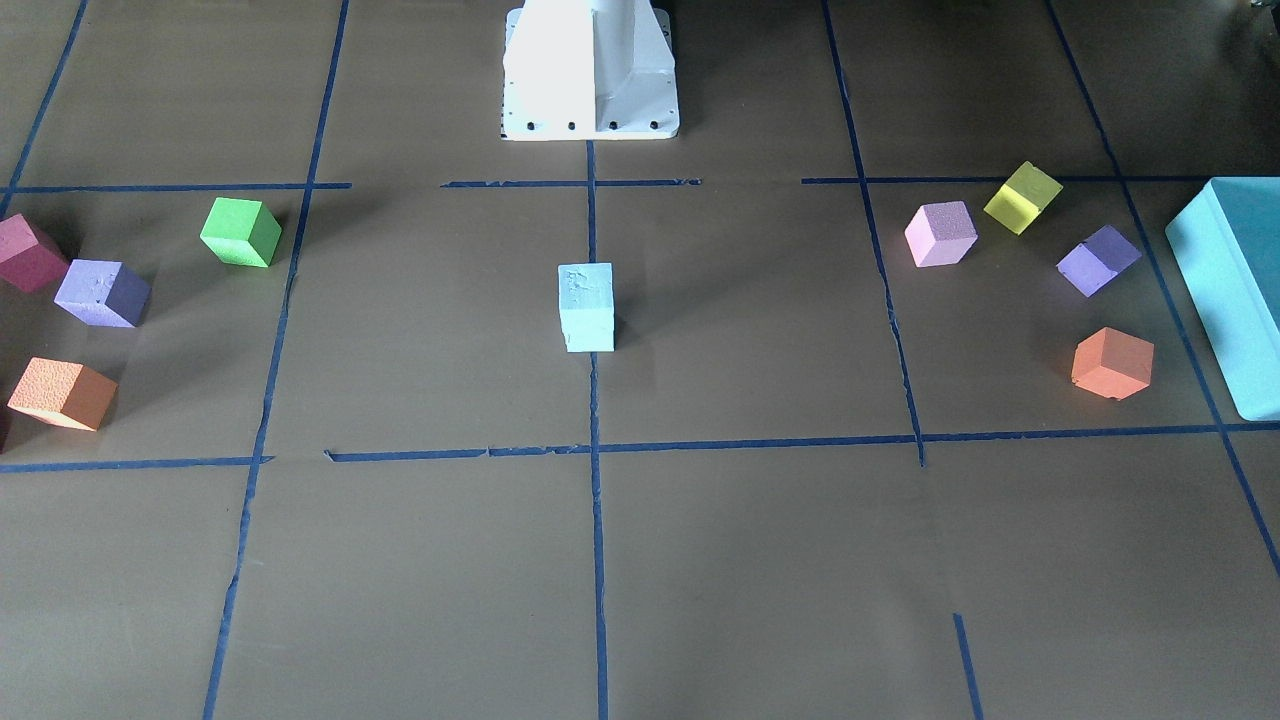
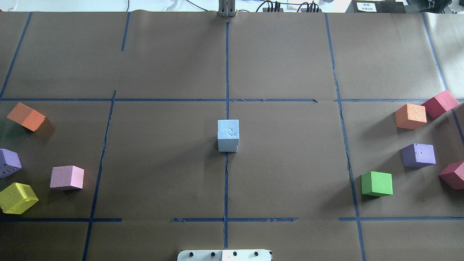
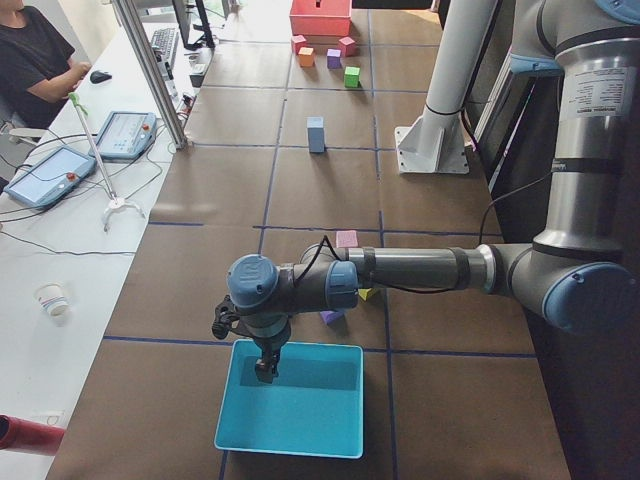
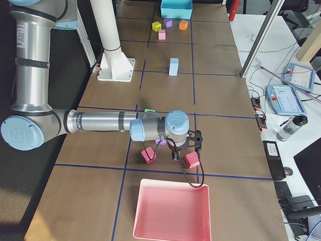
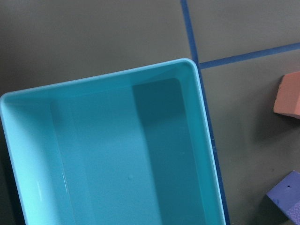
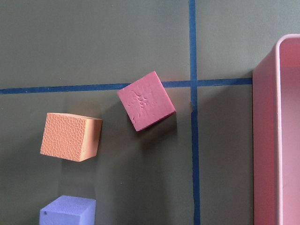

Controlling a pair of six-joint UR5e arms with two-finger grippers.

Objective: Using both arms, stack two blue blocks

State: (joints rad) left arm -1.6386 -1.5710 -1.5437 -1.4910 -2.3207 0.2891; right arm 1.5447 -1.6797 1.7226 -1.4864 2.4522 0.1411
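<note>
The two pale blue blocks stand stacked one on the other at the table's middle, on the centre tape line: the upper block (image 1: pixel 585 284) (image 2: pixel 228 129) sits squarely on the lower block (image 1: pixel 588 335) (image 2: pixel 227 148). The stack also shows in the exterior left view (image 3: pixel 316 134) and the exterior right view (image 4: pixel 173 66). Nothing touches it. My left gripper (image 3: pixel 265 371) hangs over the teal box (image 3: pixel 290 402), far from the stack. My right gripper (image 4: pixel 175 159) hangs between two dark red cubes near the pink tray (image 4: pixel 170 211). Both show only in side views, so I cannot tell whether they are open or shut.
Several coloured cubes lie at both ends: a green cube (image 2: pixel 377 183), a purple cube (image 2: pixel 418 155), an orange cube (image 2: pixel 410 116), a pink cube (image 2: pixel 67 177) and a yellow cube (image 2: pixel 17 197). The teal box (image 1: pixel 1235 290) is at one end. An operator sits at the exterior left view's upper left.
</note>
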